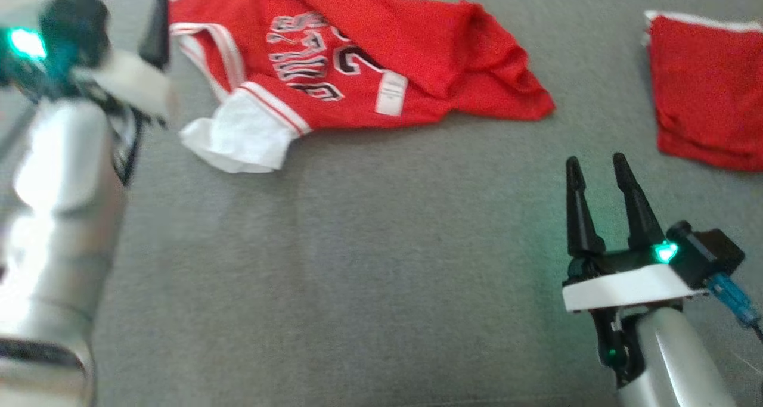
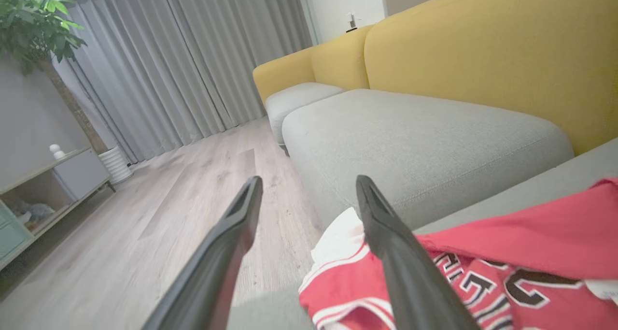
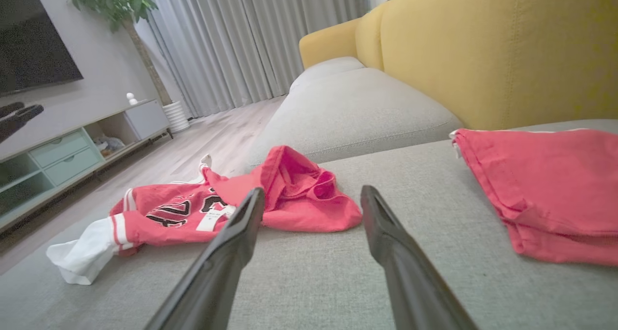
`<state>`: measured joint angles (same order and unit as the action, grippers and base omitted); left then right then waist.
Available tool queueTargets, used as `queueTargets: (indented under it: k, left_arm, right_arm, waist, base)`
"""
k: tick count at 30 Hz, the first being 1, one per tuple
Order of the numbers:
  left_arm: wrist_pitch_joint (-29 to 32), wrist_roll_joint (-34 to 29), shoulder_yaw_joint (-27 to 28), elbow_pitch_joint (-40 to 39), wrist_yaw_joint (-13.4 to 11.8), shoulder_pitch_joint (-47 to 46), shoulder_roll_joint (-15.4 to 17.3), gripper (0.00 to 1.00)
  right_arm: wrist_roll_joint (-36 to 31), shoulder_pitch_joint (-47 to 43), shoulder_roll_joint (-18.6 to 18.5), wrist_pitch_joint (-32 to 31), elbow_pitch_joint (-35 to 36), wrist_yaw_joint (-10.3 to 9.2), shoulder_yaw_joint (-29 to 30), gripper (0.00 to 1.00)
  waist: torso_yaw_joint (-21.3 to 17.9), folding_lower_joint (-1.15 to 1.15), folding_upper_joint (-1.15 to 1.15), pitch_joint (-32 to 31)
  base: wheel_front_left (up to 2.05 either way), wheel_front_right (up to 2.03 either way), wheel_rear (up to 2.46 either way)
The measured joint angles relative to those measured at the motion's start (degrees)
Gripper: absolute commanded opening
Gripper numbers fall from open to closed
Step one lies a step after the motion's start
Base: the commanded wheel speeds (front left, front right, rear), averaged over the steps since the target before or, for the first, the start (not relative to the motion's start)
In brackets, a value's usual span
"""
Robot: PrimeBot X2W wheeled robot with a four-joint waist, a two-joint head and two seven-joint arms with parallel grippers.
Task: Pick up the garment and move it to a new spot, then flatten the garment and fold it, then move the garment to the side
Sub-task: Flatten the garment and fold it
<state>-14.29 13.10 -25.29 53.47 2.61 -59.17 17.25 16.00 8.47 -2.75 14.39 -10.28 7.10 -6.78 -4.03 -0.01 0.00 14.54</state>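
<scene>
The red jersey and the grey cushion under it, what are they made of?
The red jersey looks like thin, soft, matte cloth, probably a sports knit: it slumps in limp folds. The grey cushion seems woven upholstery fabric, matte, with a fine grainy weave showing.

Right tool [image 3: 313,191] spread wide, crumpled red jersey [image 3: 285,199] ahead, red cloth [image 3: 545,185] rightward

I see the garment [image 1: 357,61] lying on the seat cushion [image 1: 357,264], far and left of centre. My left gripper [image 2: 309,180] hangs at its left edge, where the cushion gives way to the floor [image 2: 159,199]. A second cloth [image 1: 706,91] lies far right, well apart from it, the backrest [image 3: 507,50] rising beyond. My right gripper [image 1: 596,158] sits near right, nearer than both.
</scene>
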Motion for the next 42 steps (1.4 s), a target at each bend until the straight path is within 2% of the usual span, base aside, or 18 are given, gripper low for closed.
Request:
queueTargets:
  k: [4,7,10,15,18,20,22,26,29,37,42]
  left_arm:
    - [-0.16,4.25,2.46,-6.11,-1.72,10.05,-1.85,1.0]
    - [-0.16,5.26,3.41,-11.63,-2.97,18.77,-2.55,1.0]
    - [-0.16,6.08,4.59,-17.4,-5.23,27.43,-3.71,1.0]
    - [-0.16,6.55,5.33,-28.38,-7.14,42.69,-5.55,1.0]
    - [-0.16,6.58,6.61,-32.2,-8.29,47.48,-6.36,1.0]
    - [-0.16,6.61,7.23,-33.71,-8.66,48.83,-6.77,1.0]
    - [-0.16,6.59,7.33,-34.73,-8.66,49.07,-7.0,1.0]
    - [-0.16,5.87,7.1,-35.39,-8.43,48.64,-7.22,1.0]
    - [-0.16,5.42,7.03,-35.4,-8.12,47.52,-7.66,1.0]
    - [-0.16,4.48,7.16,-35.26,-6.58,42.92,-9.7,1.0]
    - [-0.16,3.87,8.29,-35.08,-6.11,40.93,-10.03,1.0]
  right_arm:
    - [-0.56,-1.93,0.01,0.0,-0.45,0.0,2.34,1.0]
    - [-0.75,-3.89,0.01,0.0,-0.51,0.0,4.17,1.0]
    - [-1.51,-5.03,0.02,0.0,-0.78,0.0,4.9,1.0]
    - [-1.9,-6.61,0.04,0.0,-1.02,0.0,5.11,1.0]
    - [-1.91,-7.03,0.04,0.0,-1.03,0.0,5.47,1.0]
    - [-2.59,-7.04,0.07,0.0,-1.21,0.0,5.82,1.0]
    - [-5.95,-6.99,0.08,0.0,-1.31,0.0,6.61,1.0]
    - [-7.2,-5.72,0.09,0.0,-3.76,0.0,9.18,1.0]
    - [-9.69,-1.41,0.09,-0.51,-8.5,0.01,12.71,1.0]
    - [-19.05,19.25,0.01,-8.04,-25.24,0.01,25.22,1.0]
    - [-24.53,23.91,-0.07,-9.47,-32.89,0.01,31.08,1.0]
  waist:
    - [3.48,0.0,0.0,-2.92]
    - [6.11,0.0,0.0,-4.71]
    - [8.41,0.0,0.0,-6.45]
    - [10.55,-0.01,0.0,-9.81]
    - [10.98,-0.01,0.0,-10.33]
    - [11.19,0.0,0.0,-10.19]
    - [11.34,0.0,0.0,-9.76]
    - [11.89,0.01,0.0,-7.95]
    - [12.52,0.01,0.0,-6.04]
    - [14.55,0.03,0.0,-0.06]
    - [16.35,0.03,0.0,1.71]
  base:
    - [0.0,0.0,0.0]
    - [0.0,0.0,0.0]
    - [0.0,0.0,0.0]
    - [0.0,0.0,0.0]
    - [0.0,0.0,0.0]
    - [0.0,0.0,0.0]
    - [0.0,0.0,0.0]
    - [0.0,0.0,0.0]
    - [0.0,0.0,0.0]
    - [0.0,0.0,0.0]
    - [0.0,0.0,0.0]
